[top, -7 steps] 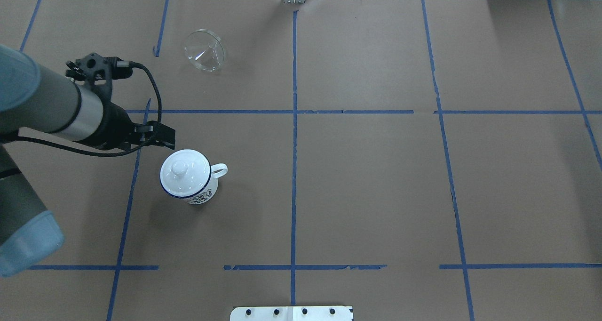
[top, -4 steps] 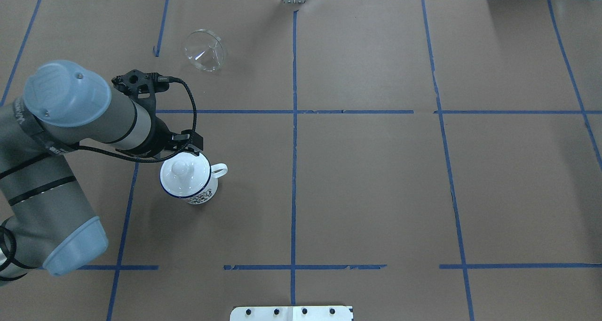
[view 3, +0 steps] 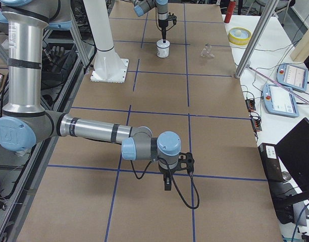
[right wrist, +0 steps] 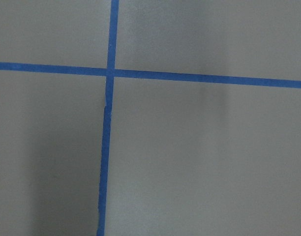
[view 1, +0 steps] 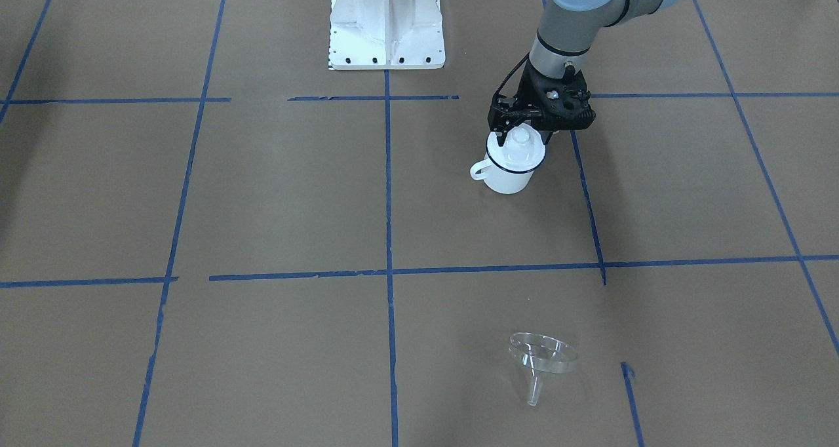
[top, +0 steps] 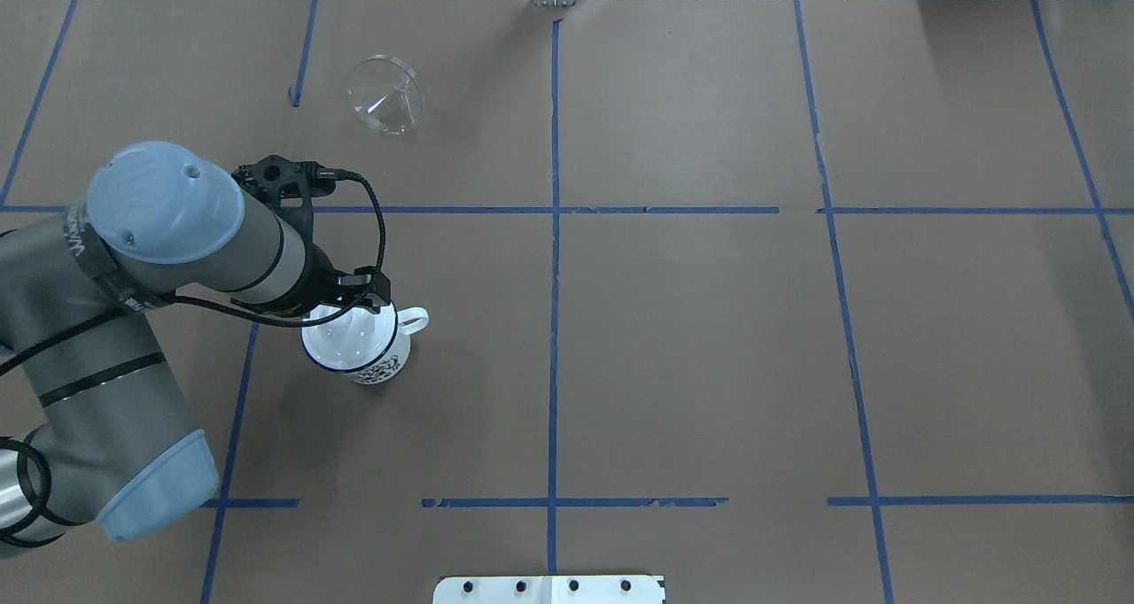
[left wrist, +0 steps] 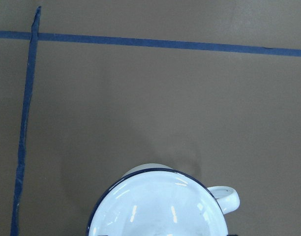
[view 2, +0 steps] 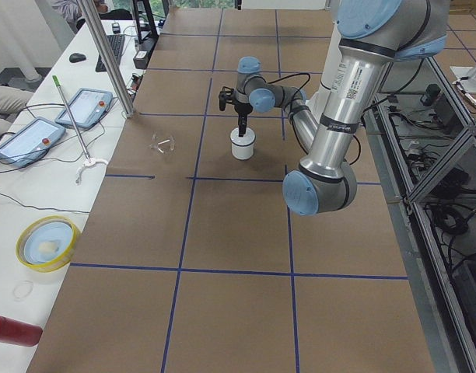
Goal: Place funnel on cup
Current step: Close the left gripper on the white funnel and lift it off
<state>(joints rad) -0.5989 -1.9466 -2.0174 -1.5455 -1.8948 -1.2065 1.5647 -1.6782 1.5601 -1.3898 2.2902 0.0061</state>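
One left tool (view 1: 522, 135) — jaws spread — over lidded cup (view 1: 508, 177); funnel (view 1: 543, 356) well apart.

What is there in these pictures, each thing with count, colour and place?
table: 1, brown cover
cup: 1, white, dark blue rim, upright on the table
lid: 1, white, on the cup
funnel: 1, transparent, on its side, apart from the cup
tape lines: several, blue, grid on table
base plate: 1, white, by the robot
dish: 1, yellow rim, bench beyond the table
left gripper: 1, black, open, over the lid
right gripper: 1, black, above the table, state unclear
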